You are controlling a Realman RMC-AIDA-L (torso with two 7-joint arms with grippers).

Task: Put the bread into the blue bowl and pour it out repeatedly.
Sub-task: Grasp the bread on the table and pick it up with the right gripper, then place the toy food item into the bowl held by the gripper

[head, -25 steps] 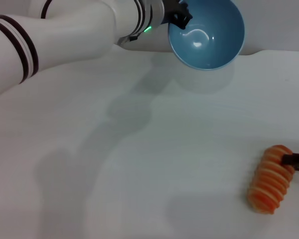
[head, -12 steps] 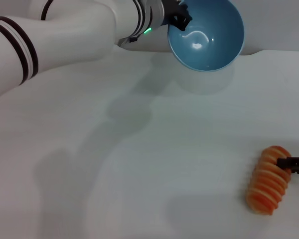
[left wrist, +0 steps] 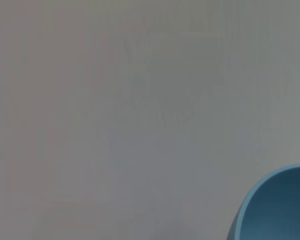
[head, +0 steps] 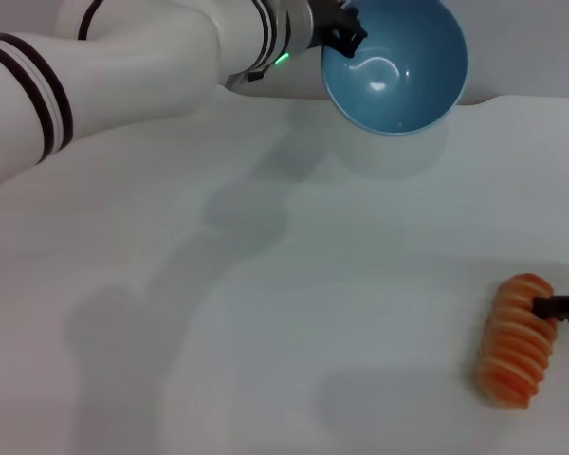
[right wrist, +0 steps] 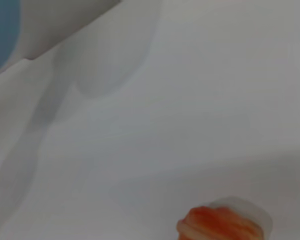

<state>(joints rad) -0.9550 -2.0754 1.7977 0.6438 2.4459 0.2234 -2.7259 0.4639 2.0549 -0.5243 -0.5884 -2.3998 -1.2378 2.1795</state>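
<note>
My left gripper [head: 339,28] holds the blue bowl [head: 395,64] up in the air over the far edge of the tabletop [head: 294,313], its black fingers clamped on the bowl's rim at the side nearest my arm. The bowl is tipped so that its glossy inside faces toward me and up, and I see nothing lying in it. Its shadow falls on the white surface just below and a little nearer to me. From my left wrist camera only a curved piece of the bowl [left wrist: 277,207] shows at one corner, with plain pale surface beyond. The bread [head: 518,340] lies flat near the near right corner of the tabletop, well apart from the bowl, its ridged length running roughly from the far side toward me. My right gripper [head: 567,306] reaches in from the right edge, and a dark fingertip touches the far end of the bread; I cannot tell whether those jaws are apart or together, since most of them lie out of view. My right wrist camera shows the orange end of the bread [right wrist: 221,228] close below it.
</note>
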